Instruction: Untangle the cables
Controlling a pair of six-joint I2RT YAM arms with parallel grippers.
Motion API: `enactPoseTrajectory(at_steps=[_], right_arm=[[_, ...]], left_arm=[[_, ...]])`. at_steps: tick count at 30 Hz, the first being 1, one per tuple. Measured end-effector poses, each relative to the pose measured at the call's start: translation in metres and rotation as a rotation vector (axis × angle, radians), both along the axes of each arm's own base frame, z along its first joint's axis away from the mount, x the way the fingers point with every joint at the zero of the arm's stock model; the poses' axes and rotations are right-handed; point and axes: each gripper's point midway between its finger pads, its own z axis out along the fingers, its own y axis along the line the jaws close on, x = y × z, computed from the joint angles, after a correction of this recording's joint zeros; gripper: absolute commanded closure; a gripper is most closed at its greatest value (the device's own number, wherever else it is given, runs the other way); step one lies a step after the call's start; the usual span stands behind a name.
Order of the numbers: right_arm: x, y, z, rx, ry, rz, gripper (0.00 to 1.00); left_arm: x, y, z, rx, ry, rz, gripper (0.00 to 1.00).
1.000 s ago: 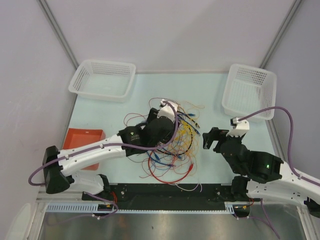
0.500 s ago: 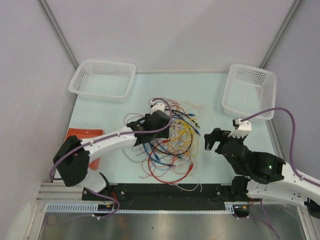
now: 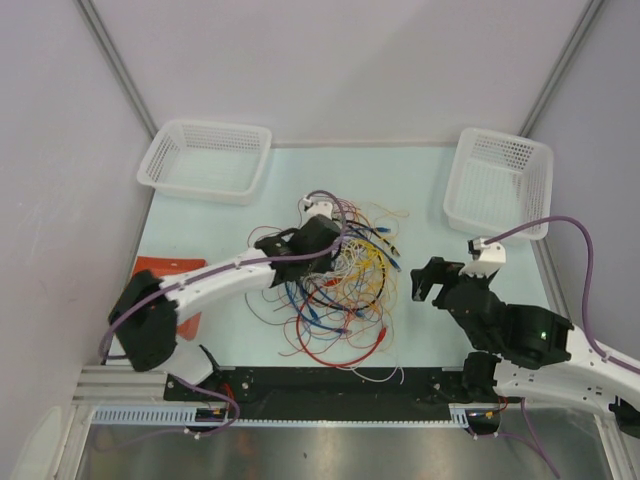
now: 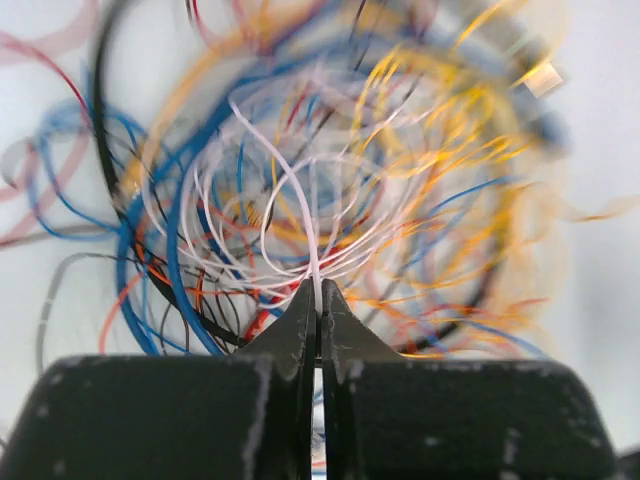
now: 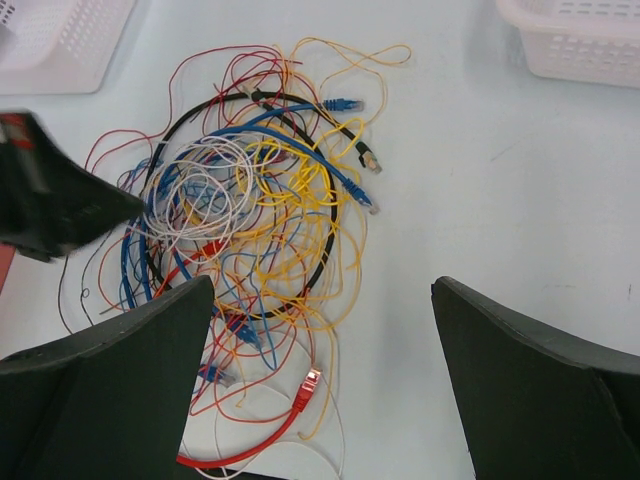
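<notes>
1. A loose tangle of thin flexible cables (image 3: 340,290) in red, blue, yellow, orange, black and white is lying on the pale green tabletop (image 3: 430,190), around the middle of the overhead view and slightly left of centre.
2. The left gripper (image 4: 318,290) is reaching into the upper part of that tangle. In its wrist view the two black fingers are pressing together – a thin white wire (image 4: 300,200) is running up out of the pinch and curving into the blurred loops behind.
3. The right gripper (image 5: 322,290) is hovering to the right of the tangle, apart from it, with its jaws spread wide and nothing between them.
4. In the right wrist view a blue plug tip (image 5: 343,104) is showing at the upper edge of the heap, and a red plug tip (image 5: 309,378) is lying at its lower edge.
5. A white perforated plastic basket (image 3: 210,127) is sitting in the upper left of the overhead view, and a second white perforated basket (image 3: 505,135) is sitting in the upper right – both well apart from the cables.
6. A flat orange tray (image 3: 160,268) is lying at the left edge of the table, partly hidden under the left arm
</notes>
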Motion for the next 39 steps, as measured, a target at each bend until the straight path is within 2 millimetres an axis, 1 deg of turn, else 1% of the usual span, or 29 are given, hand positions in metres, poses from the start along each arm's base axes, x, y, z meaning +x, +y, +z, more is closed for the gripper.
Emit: enactPoseTrajectory(at_steps=[1, 3, 4, 7, 8, 10, 11, 13, 14, 16, 18, 19, 21, 23, 28, 31, 34, 36, 39], right_arm=[[0.0, 0.0, 0.001, 0.005, -0.001, -0.001, 0.04], [0.0, 0.0, 0.001, 0.009, -0.002, -0.001, 0.04], [0.0, 0.001, 0.001, 0.009, -0.002, 0.0, 0.04], [0.001, 0.005, 0.003, 0.011, -0.008, 0.008, 0.04], [0.002, 0.006, 0.004, 0.011, -0.011, 0.013, 0.04], [0.003, 0.011, 0.008, 0.022, -0.023, 0.027, 0.04], [0.004, 0.013, 0.011, 0.031, -0.032, 0.035, 0.04], [0.006, 0.019, 0.02, 0.05, -0.06, 0.054, 0.06], [0.006, 0.023, 0.026, 0.061, -0.076, 0.068, 0.07], [0.007, 0.03, 0.04, 0.09, -0.117, 0.105, 0.07], [0.007, 0.038, 0.056, 0.129, -0.163, 0.151, 0.07], [0.007, 0.043, 0.065, 0.148, -0.189, 0.174, 0.07], [0.006, 0.052, 0.084, 0.183, -0.244, 0.224, 0.08], [0.005, 0.062, 0.1, 0.211, -0.294, 0.266, 0.08], [-0.001, 0.089, 0.145, 0.295, -0.413, 0.384, 0.1], [-0.003, 0.107, 0.161, 0.315, -0.449, 0.441, 0.1], [-0.002, 0.128, 0.16, 0.301, -0.45, 0.487, 0.1], [0.0, 0.14, 0.153, 0.276, -0.439, 0.513, 0.1], [0.005, 0.158, 0.135, 0.219, -0.411, 0.538, 0.1]], left_arm=[[0.002, 0.0, 0.025, -0.04, -0.041, 0.005, 1.0], [0.006, 0.0, 0.087, -0.143, -0.147, 0.013, 1.0], [0.007, 0.001, 0.126, -0.205, -0.209, 0.015, 1.0], [0.006, 0.007, 0.261, -0.415, -0.425, 0.006, 1.0], [0.003, 0.011, 0.294, -0.467, -0.479, 0.003, 1.0], [-0.009, 0.021, 0.366, -0.565, -0.585, -0.027, 1.0], [-0.015, 0.026, 0.396, -0.606, -0.632, -0.04, 1.0], [-0.026, 0.033, 0.445, -0.663, -0.699, -0.077, 1.0], [-0.031, 0.034, 0.464, -0.687, -0.726, -0.095, 1.0], [-0.038, 0.035, 0.493, -0.717, -0.761, -0.131, 1.0], [-0.044, 0.034, 0.511, -0.744, -0.778, -0.163, 1.0], [-0.046, 0.031, 0.514, -0.751, -0.777, -0.183, 1.0], [-0.046, 0.02, 0.51, -0.746, -0.752, -0.223, 1.0], [-0.044, 0.008, 0.498, -0.726, -0.713, -0.258, 1.0], [-0.035, -0.022, 0.454, -0.65, -0.588, -0.322, 1.0], [-0.032, -0.033, 0.429, -0.618, -0.524, -0.342, 1.0], [-0.033, -0.04, 0.415, -0.609, -0.483, -0.362, 1.0], [-0.034, -0.043, 0.411, -0.611, -0.463, -0.373, 1.0], [-0.037, -0.045, 0.411, -0.623, -0.455, -0.385, 1.0]])
